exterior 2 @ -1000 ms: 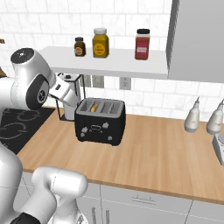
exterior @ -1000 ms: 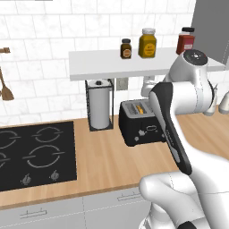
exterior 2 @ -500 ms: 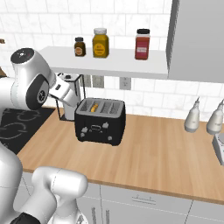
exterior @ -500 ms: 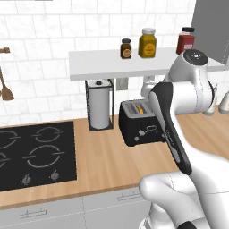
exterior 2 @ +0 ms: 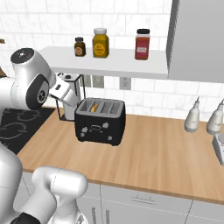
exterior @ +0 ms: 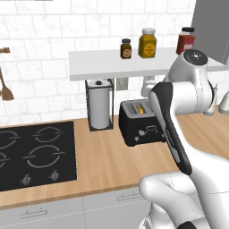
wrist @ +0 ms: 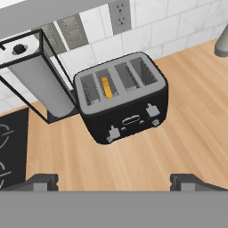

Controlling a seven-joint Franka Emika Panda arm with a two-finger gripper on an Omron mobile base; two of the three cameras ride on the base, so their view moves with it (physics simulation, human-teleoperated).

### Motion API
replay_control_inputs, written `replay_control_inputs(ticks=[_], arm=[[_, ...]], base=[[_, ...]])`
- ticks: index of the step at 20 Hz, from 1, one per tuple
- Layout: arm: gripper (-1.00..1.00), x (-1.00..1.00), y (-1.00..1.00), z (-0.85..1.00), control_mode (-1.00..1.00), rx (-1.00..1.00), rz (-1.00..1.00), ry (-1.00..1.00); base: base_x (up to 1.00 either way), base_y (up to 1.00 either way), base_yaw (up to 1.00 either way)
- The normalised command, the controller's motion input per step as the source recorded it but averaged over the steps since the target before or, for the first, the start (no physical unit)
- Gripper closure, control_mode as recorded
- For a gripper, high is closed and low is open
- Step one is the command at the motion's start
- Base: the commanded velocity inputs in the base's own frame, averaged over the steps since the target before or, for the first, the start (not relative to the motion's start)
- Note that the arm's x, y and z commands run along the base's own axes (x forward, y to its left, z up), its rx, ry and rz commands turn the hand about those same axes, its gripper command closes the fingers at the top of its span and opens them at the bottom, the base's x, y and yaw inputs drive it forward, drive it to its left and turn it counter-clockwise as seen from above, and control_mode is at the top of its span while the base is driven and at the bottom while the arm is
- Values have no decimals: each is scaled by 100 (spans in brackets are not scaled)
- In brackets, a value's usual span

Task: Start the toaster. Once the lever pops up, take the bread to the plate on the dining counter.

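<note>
seemingly nothing is being changed since the earlier frames: the arm is being held in the same bent pose, and the toaster [exterior: 142,124], the paper-towel roll [exterior: 99,104] and the jars are being seen in the same places as a second ago.

no readable writing is being shown anywhere; the labels on the three jars on the wall shelf [exterior 2: 109,63] are too small to be read, and the marks on the toaster's front are being seen as small white shapes, not letters.

the toaster is being carried by the light-wood bench [exterior 2: 148,157], just beside the wire-framed paper-towel roll and under the shelf, with a black cooktop [exterior: 33,154] set into the bench further to the left. the bread [wrist: 106,87] is being seen as a yellow-orange strip sitting in one of the toaster's slots, in the slot pair nearer the paper-towel roll.

the gripper [wrist: 113,180] is being held wide apart, with nothing between its fingertips, above the toaster and towards its front. in the hand view the slots, the two front levers and the wall outlets behind are being shown from above. in the right base view two pale bottles [exterior 2: 193,116] are being shown at the far end of the bench, and the toaster's front is being shown unobstructed, whereas in the left base view part of it is being covered by the arm.
</note>
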Motion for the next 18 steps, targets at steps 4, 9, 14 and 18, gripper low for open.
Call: replay_control_inputs(ticks=[4,9,14,18], arm=[[-100,0,0,0,-100,0,0,0],[-100,0,0,0,-100,0,0,0],[-100,0,0,0,-100,0,0,0],[-100,0,0,0,-100,0,0,0]], base=[[0,0,0],[0,0,0],[0,0,0],[0,0,0]])
